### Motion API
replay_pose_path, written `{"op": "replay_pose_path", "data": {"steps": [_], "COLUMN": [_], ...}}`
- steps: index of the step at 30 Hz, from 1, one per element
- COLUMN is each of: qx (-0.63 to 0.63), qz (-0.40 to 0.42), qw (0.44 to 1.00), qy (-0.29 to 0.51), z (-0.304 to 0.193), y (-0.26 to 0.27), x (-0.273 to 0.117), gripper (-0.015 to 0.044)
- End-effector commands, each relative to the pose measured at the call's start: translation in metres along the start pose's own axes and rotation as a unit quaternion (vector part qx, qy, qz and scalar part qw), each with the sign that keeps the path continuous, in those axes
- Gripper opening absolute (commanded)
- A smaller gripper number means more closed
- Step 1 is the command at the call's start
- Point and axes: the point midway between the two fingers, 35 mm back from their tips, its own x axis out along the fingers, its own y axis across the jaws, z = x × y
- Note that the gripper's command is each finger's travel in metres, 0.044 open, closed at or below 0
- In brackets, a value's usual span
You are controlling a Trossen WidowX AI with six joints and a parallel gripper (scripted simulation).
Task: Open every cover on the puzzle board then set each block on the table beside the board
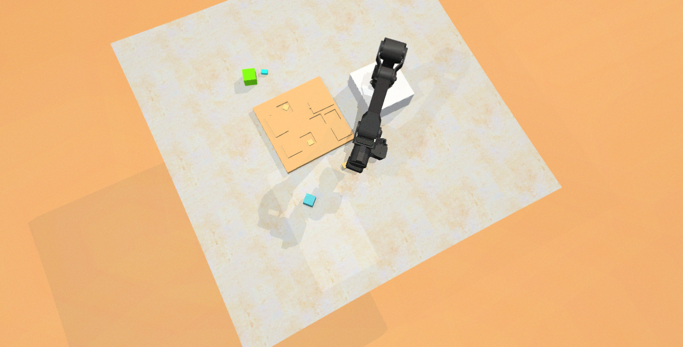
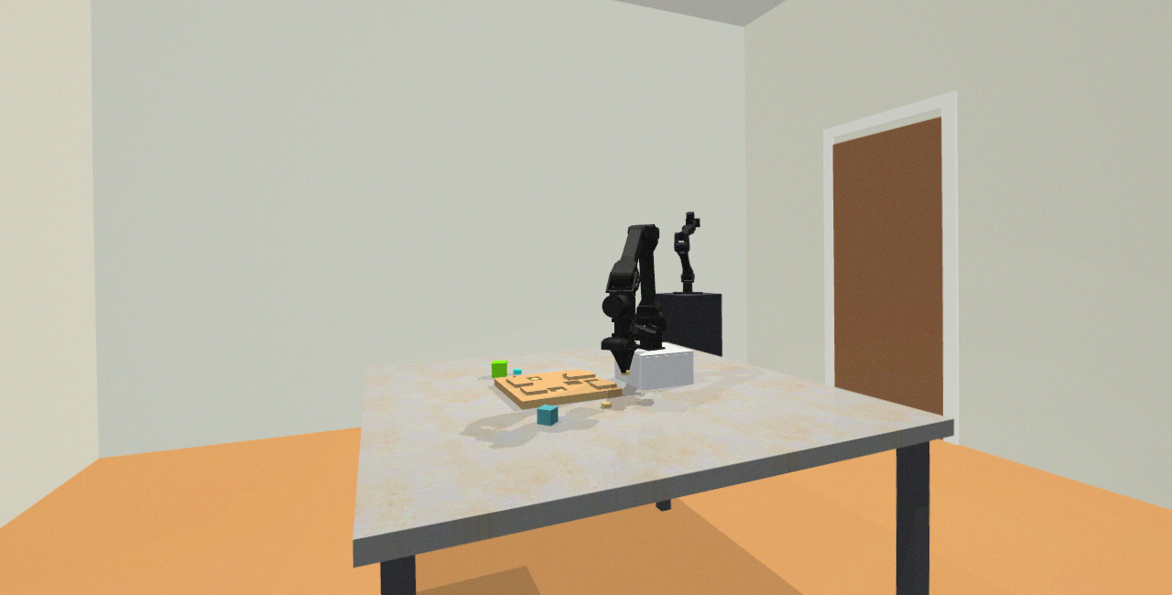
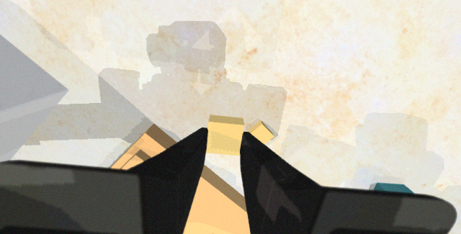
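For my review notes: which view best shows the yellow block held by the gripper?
The wrist view: the yellow block sits plainly between the gripper's fingertips. The exterior view shows only a speck of it by the fingertips; in the top view the arm hides it.
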Motion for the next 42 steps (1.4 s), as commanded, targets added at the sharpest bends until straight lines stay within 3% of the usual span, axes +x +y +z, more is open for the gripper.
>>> {"op": "replay_pose_path", "data": {"steps": [1, 42], "qx": [0.002, 0.002], "qz": [0.002, 0.002], "qw": [1.0, 1.0], "qy": [0.0, 0.0], "z": [0.0, 0.0], "y": [0.0, 0.004], "x": [0.009, 0.076], "gripper": [0.008, 0.008]}}
